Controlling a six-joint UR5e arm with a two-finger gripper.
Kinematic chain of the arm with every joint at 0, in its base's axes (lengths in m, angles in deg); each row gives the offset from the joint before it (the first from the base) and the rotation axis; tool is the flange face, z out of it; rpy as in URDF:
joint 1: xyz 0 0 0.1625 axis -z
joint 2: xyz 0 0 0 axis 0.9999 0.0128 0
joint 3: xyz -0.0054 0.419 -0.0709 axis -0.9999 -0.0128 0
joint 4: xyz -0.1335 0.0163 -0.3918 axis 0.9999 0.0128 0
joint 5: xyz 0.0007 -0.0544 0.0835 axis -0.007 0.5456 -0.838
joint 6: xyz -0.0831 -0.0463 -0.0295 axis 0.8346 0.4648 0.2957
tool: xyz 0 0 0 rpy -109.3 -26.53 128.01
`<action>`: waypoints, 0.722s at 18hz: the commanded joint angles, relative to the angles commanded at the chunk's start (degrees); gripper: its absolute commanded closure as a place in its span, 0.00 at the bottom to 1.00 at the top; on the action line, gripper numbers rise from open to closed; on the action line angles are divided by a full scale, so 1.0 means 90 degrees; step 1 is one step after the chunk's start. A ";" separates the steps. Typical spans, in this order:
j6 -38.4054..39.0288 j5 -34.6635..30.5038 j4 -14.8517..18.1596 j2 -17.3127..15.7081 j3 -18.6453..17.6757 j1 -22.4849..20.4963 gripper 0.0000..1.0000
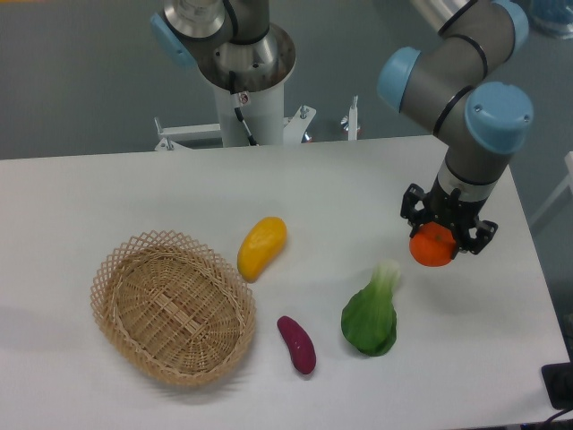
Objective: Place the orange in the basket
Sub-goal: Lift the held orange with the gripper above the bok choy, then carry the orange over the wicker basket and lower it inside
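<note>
Camera view from above the white worktop, read from left to right. Furthest left sits the basket, an oval of tan wicker with an open lattice rim, nothing inside it. Just beyond its upper right rim lies a yellow fruit, elongated and tilted, close to the rim (whether it touches is hard to say). Below that, near the basket's lower right edge, lies a small purple vegetable. Further right rests a leafy green, pale stalk pointing up and to the right. At the far right the arm reaches down and its black pincer is clenched around the orange, which shows below the fingers, up and to the right of the green's stalk and well apart from the basket.
</note>
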 joint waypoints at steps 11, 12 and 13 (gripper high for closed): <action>0.0956 0.0000 0.0000 -0.0039 -0.0020 0.0683 0.33; 0.1122 0.0000 0.0000 -0.0029 0.0010 0.0800 0.33; 0.1298 0.0000 -0.0029 -0.0020 0.0010 0.0917 0.33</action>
